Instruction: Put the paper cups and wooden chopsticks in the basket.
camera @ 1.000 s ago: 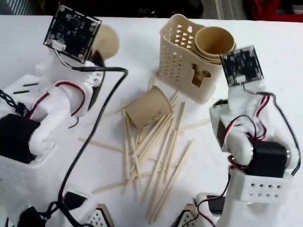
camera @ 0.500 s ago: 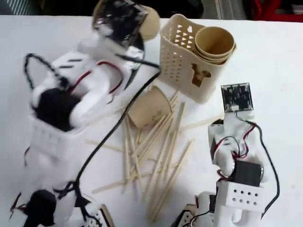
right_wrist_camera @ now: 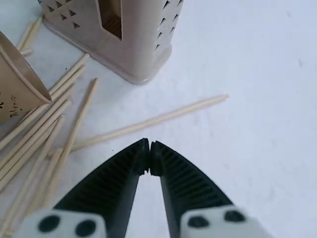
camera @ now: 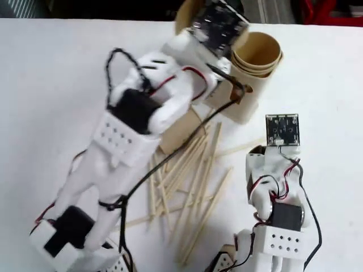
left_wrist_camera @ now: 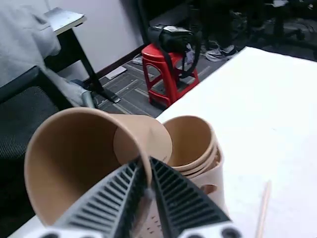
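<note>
Chopsticks lie in a loose pile at the lower middle of the high view. None are in the basket yet. Just right of them, the right gripper has pulled back from the basket toward the lower right. Its claw is pressed together and holds nothing. The lying cup rests on its side at the top of the pile. Farther up, the left gripper has swung from the upper left to the upper middle. It pinches the wall of the held cup, right beside the stacked cups in the basket. That cup looks ready to go in next.
</note>
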